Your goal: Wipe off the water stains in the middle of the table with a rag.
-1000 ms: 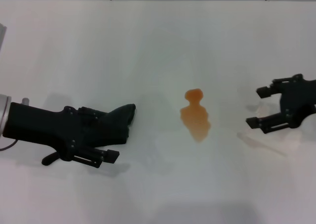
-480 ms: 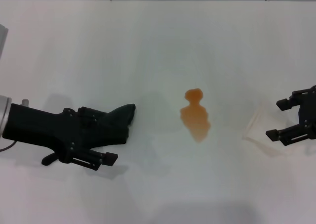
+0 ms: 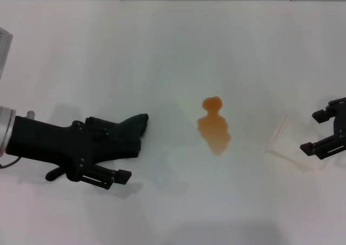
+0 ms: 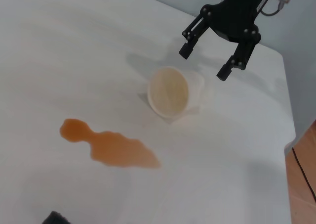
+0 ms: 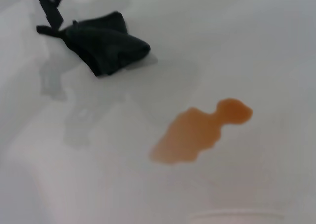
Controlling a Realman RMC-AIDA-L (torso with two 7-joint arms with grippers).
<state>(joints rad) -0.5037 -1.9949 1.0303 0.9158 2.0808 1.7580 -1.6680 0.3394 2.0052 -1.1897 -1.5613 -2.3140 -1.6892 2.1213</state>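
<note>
The orange water stains lie in the middle of the white table. To their left lies the black rag, bunched up on the tabletop. My left gripper hovers above the rag with its jaws apart; the rag lies below the far finger, and the near finger is clear of it. At the right edge my right gripper stands open and holds nothing.
A white cup lies on its side between the stains and my right gripper, its mouth toward the stains. The table's far edge meets a grey wall.
My right gripper has drawn back to the right, away from the cup, which stays lying on the table. The left gripper and rag have hardly moved.
</note>
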